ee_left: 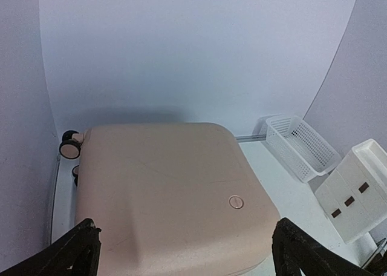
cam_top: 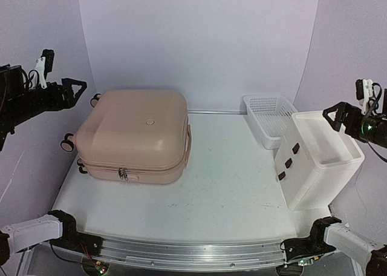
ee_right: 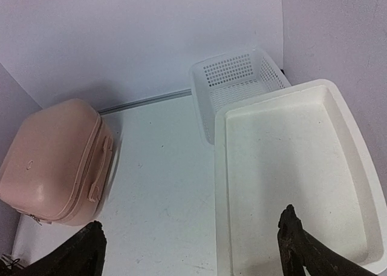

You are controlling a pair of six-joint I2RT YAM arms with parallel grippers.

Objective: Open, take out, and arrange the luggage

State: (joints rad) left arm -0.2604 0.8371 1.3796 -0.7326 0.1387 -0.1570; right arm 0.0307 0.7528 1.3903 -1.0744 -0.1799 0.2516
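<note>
The pale pink hard-shell luggage (cam_top: 136, 134) lies flat and zipped shut at the table's back left, with its black wheels toward the left wall. Its zipper pulls (cam_top: 123, 173) hang on the near side, and a side handle (cam_top: 188, 144) faces right. My left gripper (cam_top: 77, 91) hovers open in the air, left of and above the case. In the left wrist view the left gripper (ee_left: 184, 227) frames the luggage (ee_left: 163, 191) lid from above. My right gripper (cam_top: 331, 117) is open, raised at the far right over the cabinet. The right wrist view shows the luggage (ee_right: 48, 161) far to the left of that right gripper (ee_right: 192, 220).
A white mesh basket (cam_top: 269, 115) stands at the back right. A white plastic drawer cabinet (cam_top: 317, 158) with dark handles sits in front of it, its tray-like top (ee_right: 290, 179) below my right gripper. The white table (cam_top: 230, 191) stretches between the case and the cabinet.
</note>
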